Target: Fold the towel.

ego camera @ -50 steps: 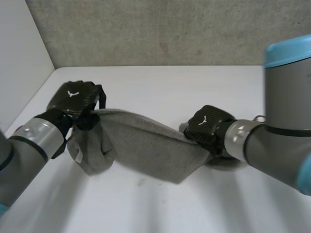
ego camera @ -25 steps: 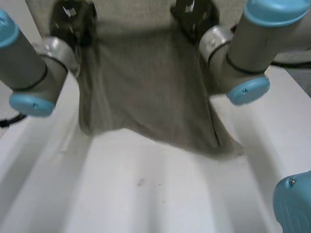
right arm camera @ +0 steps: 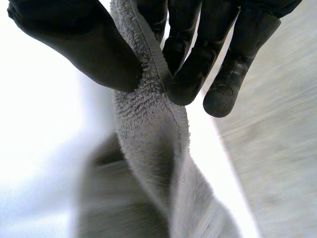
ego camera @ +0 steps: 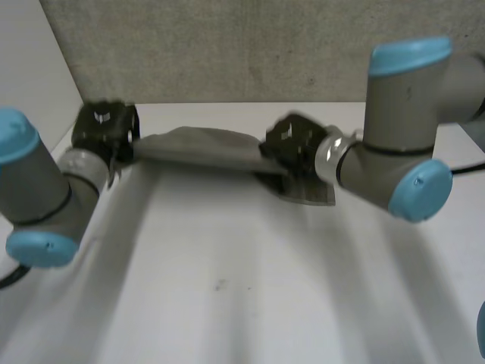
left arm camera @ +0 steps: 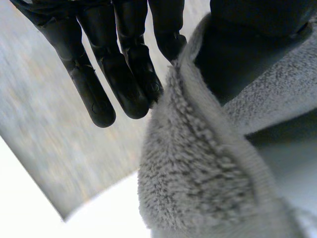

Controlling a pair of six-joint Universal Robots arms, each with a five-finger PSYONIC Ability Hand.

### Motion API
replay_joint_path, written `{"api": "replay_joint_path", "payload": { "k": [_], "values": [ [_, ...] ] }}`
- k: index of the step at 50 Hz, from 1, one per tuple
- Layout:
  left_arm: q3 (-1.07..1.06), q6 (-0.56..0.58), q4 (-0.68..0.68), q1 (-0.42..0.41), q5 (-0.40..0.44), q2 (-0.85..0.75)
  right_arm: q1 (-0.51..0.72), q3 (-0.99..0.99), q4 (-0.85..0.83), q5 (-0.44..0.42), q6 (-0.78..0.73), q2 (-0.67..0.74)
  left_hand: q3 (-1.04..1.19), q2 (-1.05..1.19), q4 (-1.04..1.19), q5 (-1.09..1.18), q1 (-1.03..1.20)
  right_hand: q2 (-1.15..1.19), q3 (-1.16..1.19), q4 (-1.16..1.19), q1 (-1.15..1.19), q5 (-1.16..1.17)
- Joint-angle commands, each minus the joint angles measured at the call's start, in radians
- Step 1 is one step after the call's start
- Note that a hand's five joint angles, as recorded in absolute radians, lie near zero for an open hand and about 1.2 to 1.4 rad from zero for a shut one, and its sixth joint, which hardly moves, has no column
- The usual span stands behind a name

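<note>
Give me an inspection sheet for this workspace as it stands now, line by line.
surface: white table, one small dark mark near its middle.
job's things: grey towel, stretched between both hands at the table's far side; its end under the right hand seems to rest on the table.
clutter: nothing seen.
hands: left hand pinches one end of the towel between thumb and fingers; right hand pinches the other end likewise.
cables: nothing seen near the towel.
surroundings: grey concrete wall behind the table, white panel on the left side.
</note>
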Motion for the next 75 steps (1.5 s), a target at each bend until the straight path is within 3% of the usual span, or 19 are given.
{"api": "replay_joint_path", "payload": {
  "k": [1, 8, 11, 17, 28, 38, 49, 55, 65, 71, 75],
  "values": [
    [-0.151, 0.0, 0.003, 0.007, 0.0, 0.004, 0.001, 0.265, -0.193, 0.003, 0.024, -0.003, 0.179, 0.178, 0.178, 0.192, 0.194, 0.059, 0.065, 0.056, 0.062, 0.029],
    [-0.183, 0.0, 0.003, 0.038, 0.0, 0.031, -0.003, 0.369, -0.344, 0.012, 0.118, -0.006, 0.179, 0.178, 0.178, 0.192, 0.194, 0.013, 0.019, 0.01, 0.016, -0.017],
    [-0.188, 0.0, 0.003, 0.058, 0.003, 0.05, -0.004, 0.395, -0.388, 0.014, 0.171, -0.009, 0.179, 0.178, 0.178, 0.192, 0.194, -0.267, -0.262, -0.27, -0.265, -0.297],
    [-0.199, -0.003, 0.003, 0.079, 0.021, 0.08, -0.051, 0.415, -0.439, 0.046, 0.283, -0.011, 0.179, 0.178, 0.178, 0.192, 0.194, -0.52, -0.514, -0.523, -0.517, -0.55],
    [-0.211, -0.01, -0.003, 0.082, 0.046, 0.145, -0.114, 0.415, -0.494, 0.087, 0.405, 0.005, 0.179, 0.178, 0.178, 0.192, 0.194, -0.767, -0.762, -0.771, -0.765, -0.798],
    [-0.222, -0.01, -0.008, 0.081, 0.044, 0.177, -0.163, 0.402, -0.484, 0.08, 0.403, 0.0, 0.179, 0.178, 0.178, 0.192, 0.194, -0.844, -0.839, -0.847, -0.842, -0.874],
    [-0.229, -0.009, -0.008, 0.085, 0.047, 0.175, -0.24, 0.349, -0.399, 0.008, 0.325, 0.019, 0.179, 0.178, 0.178, 0.192, 0.194, -0.902, -0.897, -0.906, -0.9, -0.933],
    [-0.231, -0.009, -0.008, 0.093, 0.053, 0.172, -0.286, 0.339, -0.352, -0.026, 0.216, 0.023, 0.179, 0.178, 0.178, 0.192, 0.194, -0.867, -0.862, -0.871, -0.865, -0.898],
    [-0.231, -0.009, -0.008, 0.104, 0.053, 0.172, -0.305, 0.359, -0.342, -0.072, 0.185, 0.022, 0.179, 0.178, 0.178, 0.192, 0.194, -0.673, -0.668, -0.677, -0.671, -0.704],
    [-0.229, -0.009, -0.008, 0.104, 0.055, 0.169, -0.305, 0.34, -0.342, -0.077, 0.184, 0.057, 0.179, 0.178, 0.178, 0.192, 0.194, -0.922, -0.917, -0.926, -0.92, -0.953],
    [-0.229, -0.009, -0.008, 0.104, 0.055, 0.168, -0.305, 0.318, -0.347, -0.078, 0.181, 0.083, 0.179, 0.178, 0.178, 0.192, 0.194, -0.929, -0.924, -0.932, -0.927, -0.959]
  ]
}}
